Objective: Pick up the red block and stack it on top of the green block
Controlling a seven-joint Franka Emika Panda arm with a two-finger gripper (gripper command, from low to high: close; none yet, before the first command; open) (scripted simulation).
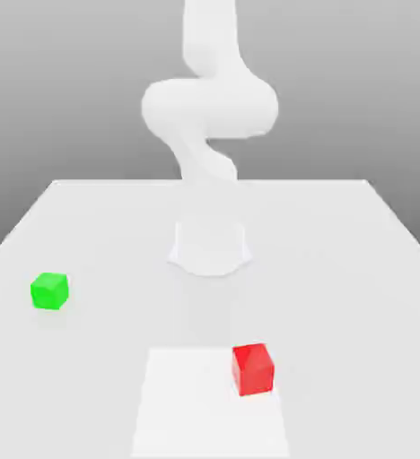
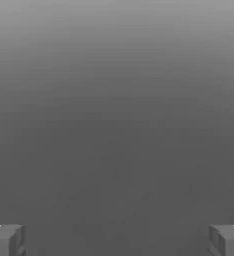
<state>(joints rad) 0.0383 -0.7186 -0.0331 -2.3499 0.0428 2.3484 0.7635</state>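
The red block (image 1: 252, 368) sits on the white table (image 1: 339, 269) near the front, a little toward the exterior view's right. Far off toward the exterior view's left, the green block (image 1: 49, 291) rests on the table, further back. In the hand view my gripper (image 2: 117, 241) is open, its two grey fingertips (image 2: 6, 241) standing wide apart with nothing between them. Beyond them the hand view gives only plain grey background, with neither block in it.
My white arm (image 1: 209, 108) rises from its round base (image 1: 210, 246) at the table's middle back. A pale white rectangular patch (image 1: 196, 403) lies at the front under the red block; I cannot tell what it is.
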